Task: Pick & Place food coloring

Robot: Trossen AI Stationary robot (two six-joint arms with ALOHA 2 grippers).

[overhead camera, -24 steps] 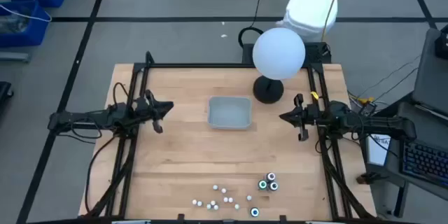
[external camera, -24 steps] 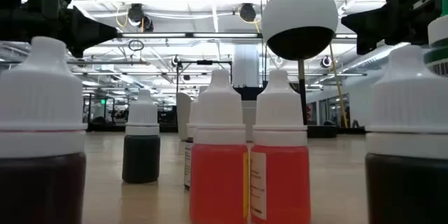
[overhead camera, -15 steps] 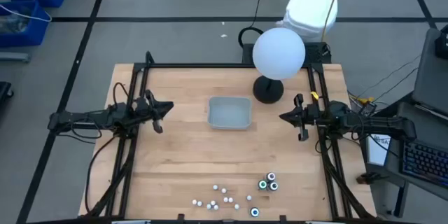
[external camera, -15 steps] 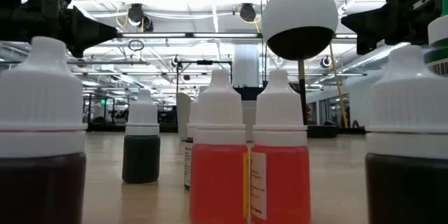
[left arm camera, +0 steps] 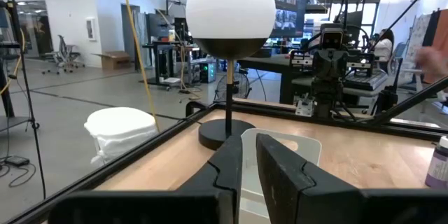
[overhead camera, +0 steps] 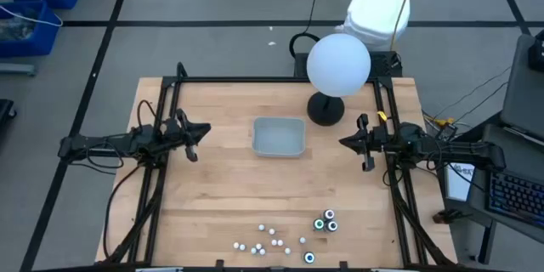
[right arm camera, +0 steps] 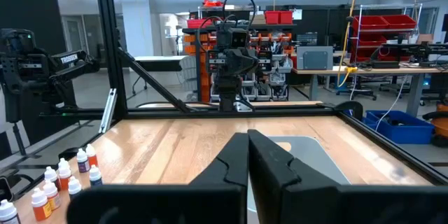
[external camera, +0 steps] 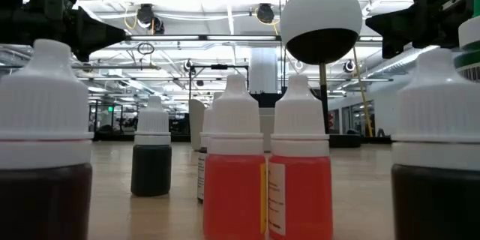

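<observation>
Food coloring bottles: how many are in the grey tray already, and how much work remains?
None done: the grey tray is empty. Nothing in hand: the left gripper and right gripper hang empty at the table's sides. All food coloring bottles remain clustered at the near edge, to be moved.
</observation>
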